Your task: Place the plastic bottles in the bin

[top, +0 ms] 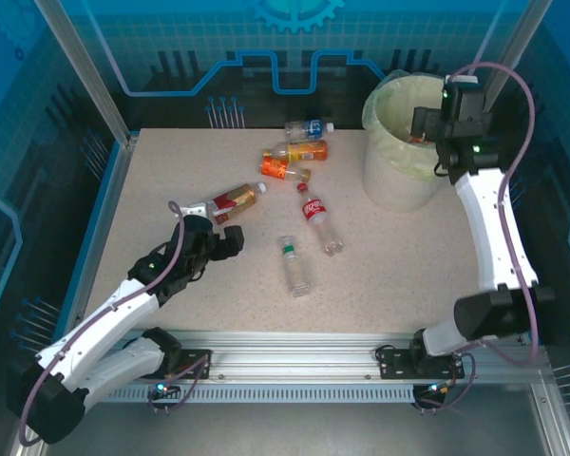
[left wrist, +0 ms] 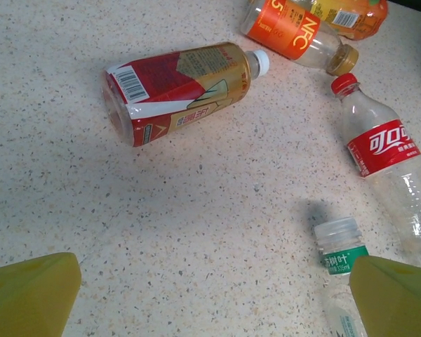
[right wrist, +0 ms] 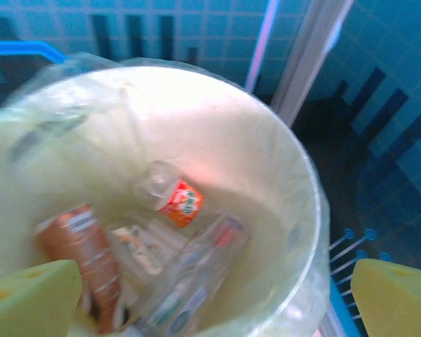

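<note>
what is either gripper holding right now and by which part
Nothing is held. The left gripper hangs open short of the red-and-gold bottle; the right gripper hangs open over the bin.

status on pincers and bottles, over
left pincer open, low by red-gold bottle. right pincer open over bin, empty. six bottles on table, several in bin. nothing blocking.

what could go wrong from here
The gold plastic bottle with the red label lies on its side, so the left fingers might roll it away. The clear green-labelled bottle sits near one finger and could get knocked. The right fingers might snag the translucent bag lining the round cream bin.
</note>
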You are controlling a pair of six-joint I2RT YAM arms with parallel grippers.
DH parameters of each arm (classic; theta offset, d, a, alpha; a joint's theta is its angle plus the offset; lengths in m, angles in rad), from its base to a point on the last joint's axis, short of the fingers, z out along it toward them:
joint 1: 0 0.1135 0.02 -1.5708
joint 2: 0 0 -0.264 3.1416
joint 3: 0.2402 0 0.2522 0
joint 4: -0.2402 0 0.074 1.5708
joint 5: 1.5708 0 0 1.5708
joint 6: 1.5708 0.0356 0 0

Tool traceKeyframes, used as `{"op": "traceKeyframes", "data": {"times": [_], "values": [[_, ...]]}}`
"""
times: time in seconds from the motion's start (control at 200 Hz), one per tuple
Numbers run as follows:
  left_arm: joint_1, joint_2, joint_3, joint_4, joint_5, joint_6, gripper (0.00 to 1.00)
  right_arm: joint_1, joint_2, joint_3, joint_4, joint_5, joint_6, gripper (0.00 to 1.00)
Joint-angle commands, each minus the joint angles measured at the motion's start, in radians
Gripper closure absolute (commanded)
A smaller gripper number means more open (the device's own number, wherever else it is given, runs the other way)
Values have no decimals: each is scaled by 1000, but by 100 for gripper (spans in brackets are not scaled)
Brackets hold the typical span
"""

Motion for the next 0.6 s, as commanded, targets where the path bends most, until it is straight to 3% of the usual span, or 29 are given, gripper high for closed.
{"op": "traceKeyframes", "data": {"times": [0.0, 0.19, 0.385, 0.595], "values": [[17, 30, 51, -45, -17, -34, 1, 36, -142, -141, 108, -157, 58, 0], [32, 86, 95, -74, -17, -65, 1, 111, -342, -403, 206, -405, 148, 0], [40, 117, 100, -73, 7, -94, 1, 281, -390, -580, 146, -406, 238, 0], [47, 134, 107, -73, 23, -108, 1, 421, -242, -672, 132, -421, 260, 0]]}}
